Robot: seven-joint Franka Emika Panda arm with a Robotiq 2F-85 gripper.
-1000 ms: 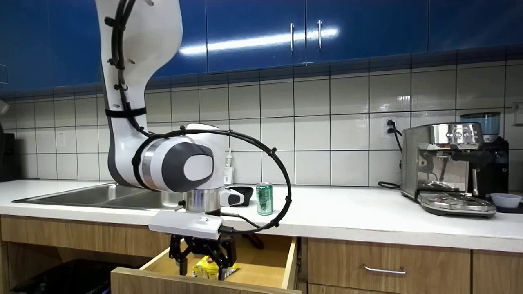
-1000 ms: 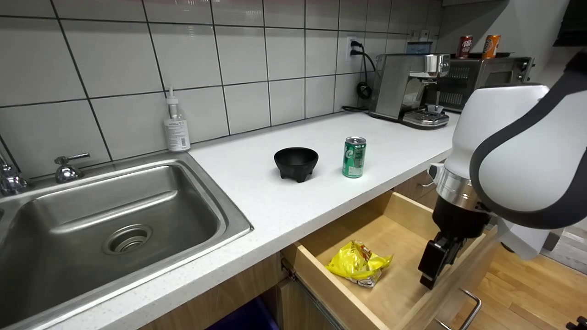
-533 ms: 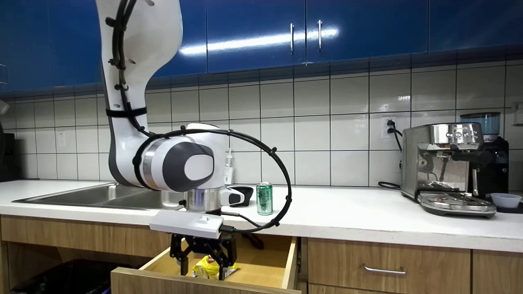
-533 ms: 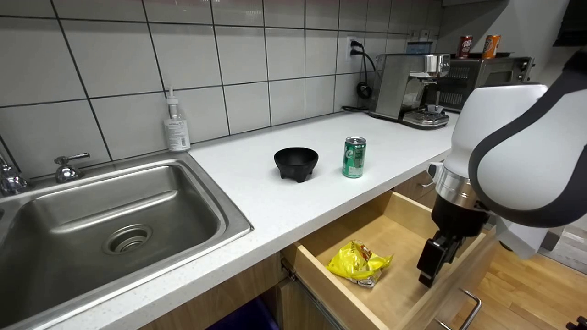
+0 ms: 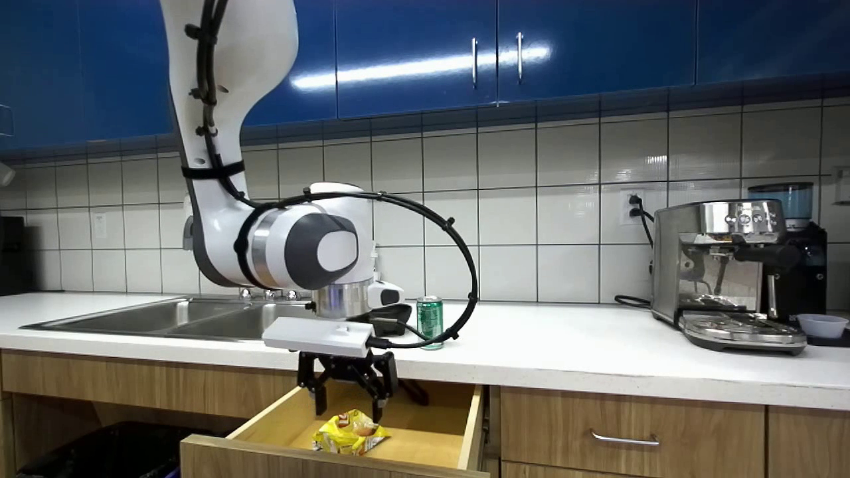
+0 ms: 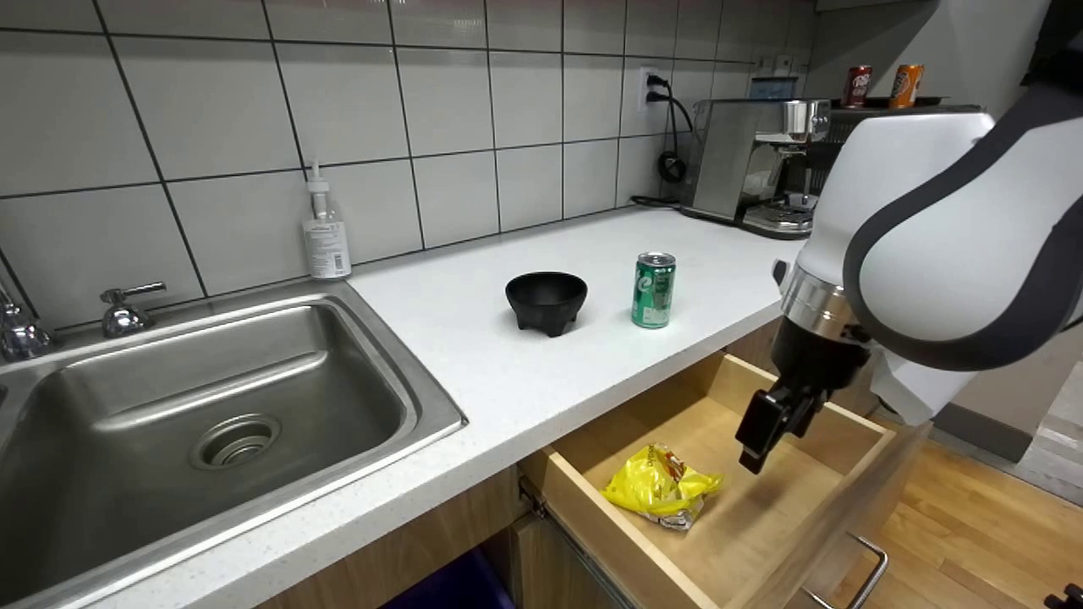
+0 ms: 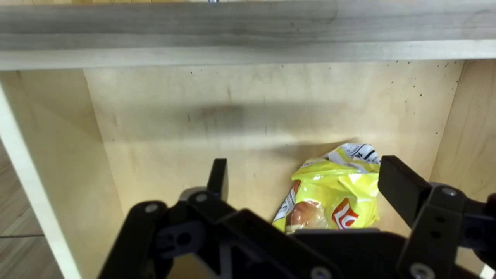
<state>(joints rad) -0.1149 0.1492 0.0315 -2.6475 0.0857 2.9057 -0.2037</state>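
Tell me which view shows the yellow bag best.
The wrist view: the yellow bag looks largest there with its print clearest, though the gripper hides part. Both exterior views show it smaller, lying in the open drawer.

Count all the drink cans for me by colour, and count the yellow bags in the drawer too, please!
Green cans: 1, standing on the counter
Dark red cans: 1, up high at the back
Orange cans: 1, next to the dark red one
Yellow bags: 1, lying in the open drawer
Total: 4
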